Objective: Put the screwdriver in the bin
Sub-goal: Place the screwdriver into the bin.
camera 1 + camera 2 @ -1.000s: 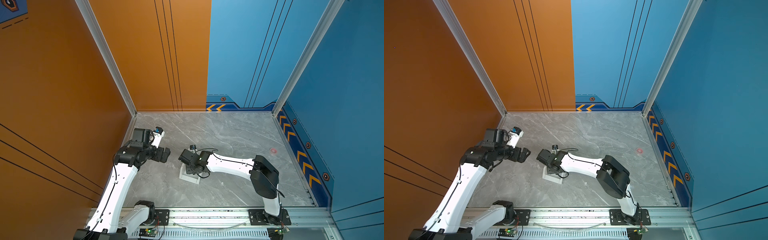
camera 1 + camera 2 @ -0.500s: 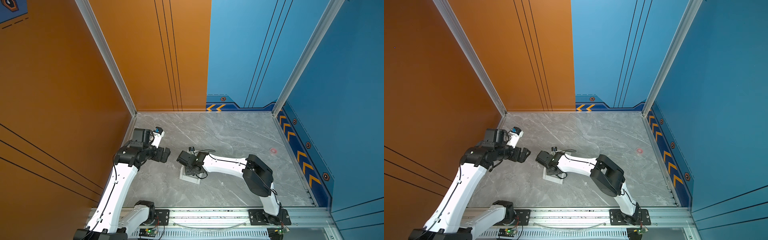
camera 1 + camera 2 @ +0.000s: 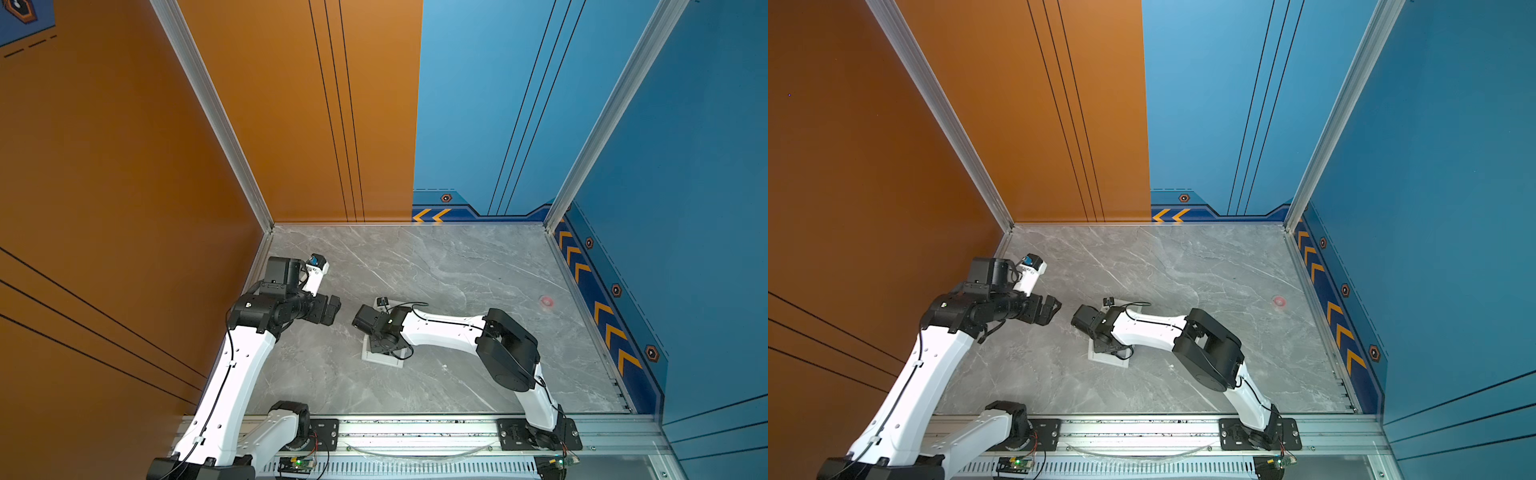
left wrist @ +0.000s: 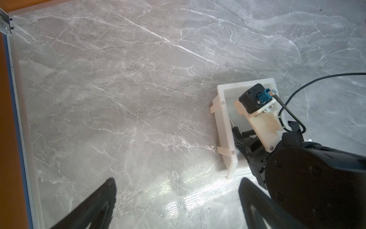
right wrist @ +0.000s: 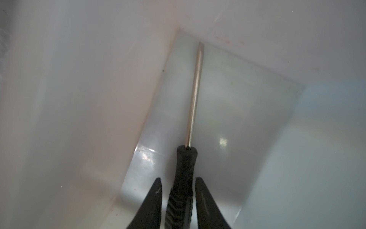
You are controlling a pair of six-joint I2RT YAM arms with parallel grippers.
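Spotted screwdriver (image 5: 185, 158) inside bin (image 5: 79, 99), with shaft running along the floor toward a corner, close beside one wall. Logged right gripper (image 5: 178, 179) as narrowly parted, with fingers flanking the black handle, a thin gap showing, no clamp seen. Logged left gripper (image 4: 177, 179) as spread wide, nothing between, above marble table (image 4: 118, 99). In both top views, placed bin (image 3: 382, 358) (image 3: 1106, 360) around 8 o'clock from table centre, mostly hidden under right wrist. Placed left gripper at 10 o'clock from bin, apart from it. Noted small pink spot (image 3: 546, 301) toward 3 o'clock.
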